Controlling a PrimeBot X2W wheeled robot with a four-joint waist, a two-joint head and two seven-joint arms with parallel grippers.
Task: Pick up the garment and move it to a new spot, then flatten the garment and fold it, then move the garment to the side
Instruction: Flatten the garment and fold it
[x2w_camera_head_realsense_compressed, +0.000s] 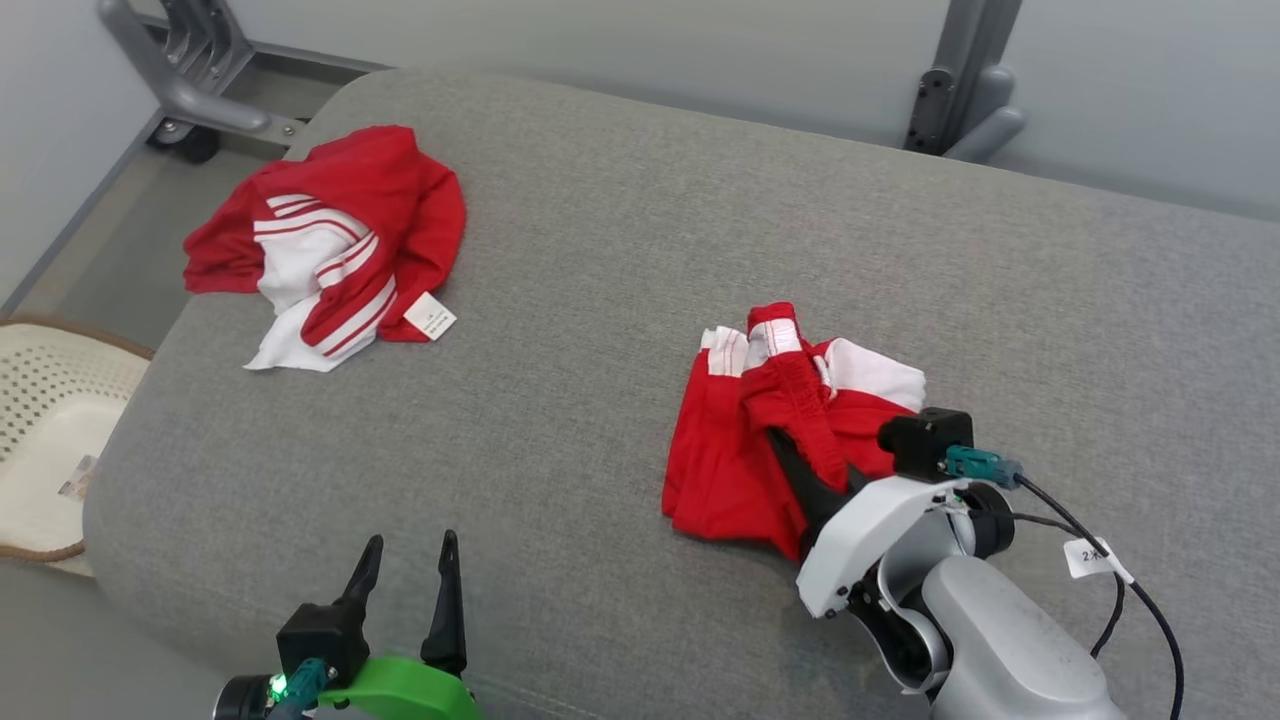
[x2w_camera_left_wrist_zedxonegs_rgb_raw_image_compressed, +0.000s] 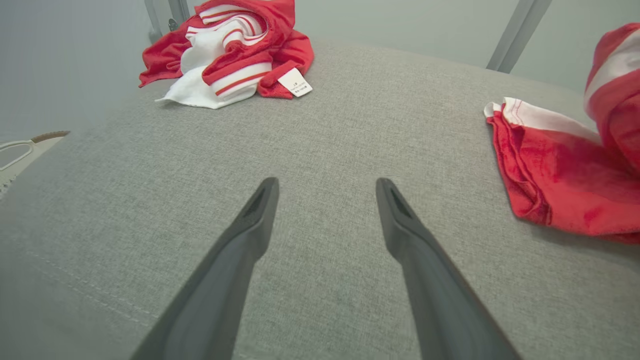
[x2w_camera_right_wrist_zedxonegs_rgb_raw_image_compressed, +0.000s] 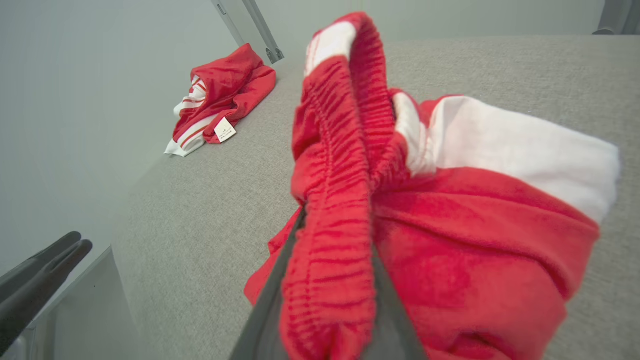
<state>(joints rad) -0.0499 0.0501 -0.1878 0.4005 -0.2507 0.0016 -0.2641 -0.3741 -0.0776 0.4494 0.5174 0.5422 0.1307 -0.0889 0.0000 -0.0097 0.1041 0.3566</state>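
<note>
The red-and-white garment (x2w_camera_head_realsense_compressed: 745, 440) lay bunched at four o'clock on the grey cushion (x2w_camera_head_realsense_compressed: 600, 250). It looked soft, light and limp, and its elastic waistband (x2w_camera_right_wrist_zedxonegs_rgb_raw_image_compressed: 335, 200) seemed the firmest hold. The right gripper (x2w_camera_head_realsense_compressed: 795, 465) pinched that band, plain in the right wrist view but buried in cloth in the head view. The left gripper (x2w_camera_head_realsense_compressed: 408, 560) hovered wide at seven o'clock.

A grey cushion (x2w_camera_head_realsense_compressed: 600, 300) is carrying two crumpled red-and-white pieces, lying well apart. Shorts (x2w_camera_head_realsense_compressed: 730, 450) are sitting bunched toward its near right, their elastic waistband standing up off the fabric. Another garment (x2w_camera_head_realsense_compressed: 330, 240) is lying in a heap near the far left corner, its white tag (x2w_camera_head_realsense_compressed: 430, 316) resting flat on the grey cloth.
</note>
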